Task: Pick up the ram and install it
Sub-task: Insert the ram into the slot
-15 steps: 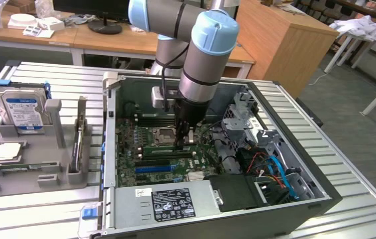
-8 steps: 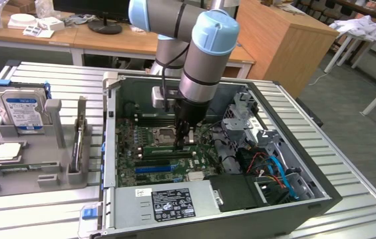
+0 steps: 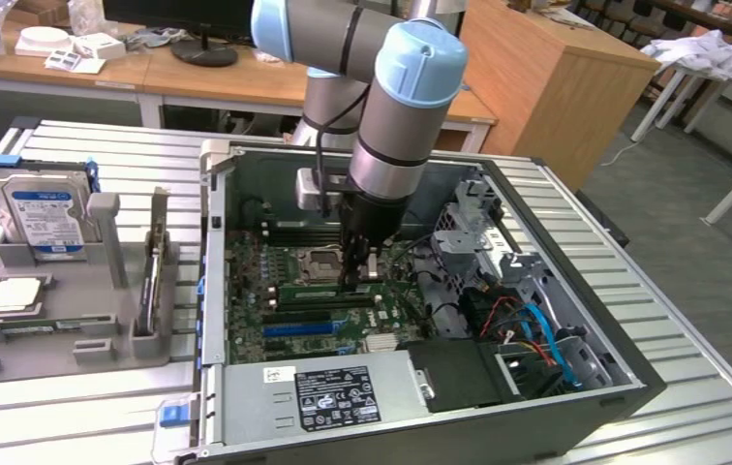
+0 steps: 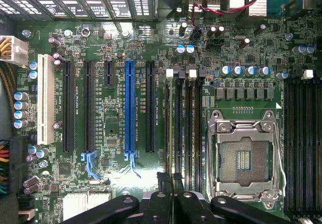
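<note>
Ram (image 4: pixel 167 133), one stick edge-on in pinched fingers (image 4: pixel 162 183), at bank of four slots (image 4: pixel 188 133), one processor socket (image 4: pixel 244 158) beside

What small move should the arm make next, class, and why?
Probably lower the tool straight down to press the ram into its slot: it sits shut on what looks like the ram, low over the memory slots.

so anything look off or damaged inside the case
Nothing looks damaged or askew. The only thing worth noting is the processor socket on the motherboard, which sits empty under its metal frame.
</note>
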